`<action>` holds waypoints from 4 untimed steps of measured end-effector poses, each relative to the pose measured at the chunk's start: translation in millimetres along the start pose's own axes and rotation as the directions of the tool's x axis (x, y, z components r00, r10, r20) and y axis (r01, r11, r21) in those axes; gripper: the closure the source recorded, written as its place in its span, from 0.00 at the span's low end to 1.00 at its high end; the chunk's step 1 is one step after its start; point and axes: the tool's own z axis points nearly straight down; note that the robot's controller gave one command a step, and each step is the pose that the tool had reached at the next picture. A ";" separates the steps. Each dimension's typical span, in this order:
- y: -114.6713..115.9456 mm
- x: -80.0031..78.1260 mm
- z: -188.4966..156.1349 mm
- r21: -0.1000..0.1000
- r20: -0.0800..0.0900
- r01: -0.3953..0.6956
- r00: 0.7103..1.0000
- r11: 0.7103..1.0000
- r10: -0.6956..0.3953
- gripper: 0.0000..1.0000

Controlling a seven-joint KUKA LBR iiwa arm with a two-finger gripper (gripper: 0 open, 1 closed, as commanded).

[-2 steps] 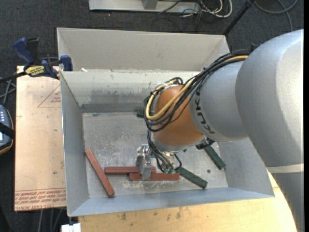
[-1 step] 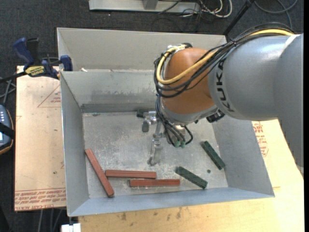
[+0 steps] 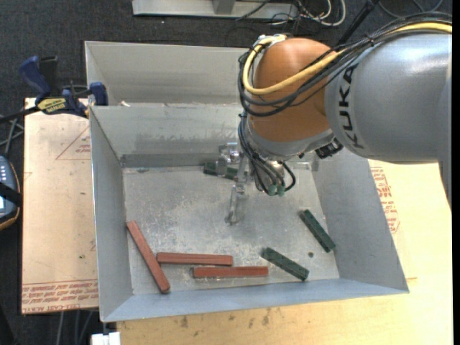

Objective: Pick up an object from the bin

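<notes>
Camera view, single moment. Arm [image 3: 402, 85] entered from the right, its grey link carrying dark "KUKA" lettering [image 3: 345, 106] running up the casing; the last letter was partly cut by the curve of the link. No other writing on the robot or on the things in the bin could be read.

Orange cover [image 3: 291, 85] at the wrist, with yellow and black cables [image 3: 247, 67] looped round it.

Gripper [image 3: 232, 218] hung below the cover, over the middle of the grey metal bin [image 3: 108, 192], tips low and close to the scuffed bare floor. Jaws looked drawn narrow, nearly together, with nothing seen between them. Whether the tips touched the floor could not be told.

Contents, all flat on the floor and all apart from the gripper:
- long red-brown stick [image 3: 147, 256], lying diagonally at the front left, near the left wall;
- second red-brown stick [image 3: 194, 259], lying crosswise, its left end just beside the diagonal one;
- third red-brown stick [image 3: 230, 271], crosswise, just in front of the second and nearest the front wall;
- dark green bar [image 3: 284, 263], front right of centre, slightly slanted;
- second dark green bar [image 3: 317, 230], further right, slanted, near the right wall.

Nearest to the gripper were the second red-brown stick and the first dark green bar, both towards the front of it. No object lifted.
</notes>
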 end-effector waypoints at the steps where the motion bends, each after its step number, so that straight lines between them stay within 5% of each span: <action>1: 5.1 19.1 31.8 0.000 -0.003 0.065 0.998 0.998 -0.065 0.00; 2: 19.9 23.0 104.5 -0.001 -0.007 0.153 0.988 0.988 -0.153 0.00; 3: 8.2 56.1 126.0 -0.001 -0.013 0.127 0.992 0.992 -0.127 0.00; 4: 26.8 86.3 141.8 -0.001 -0.010 0.142 0.990 0.990 -0.142 1.00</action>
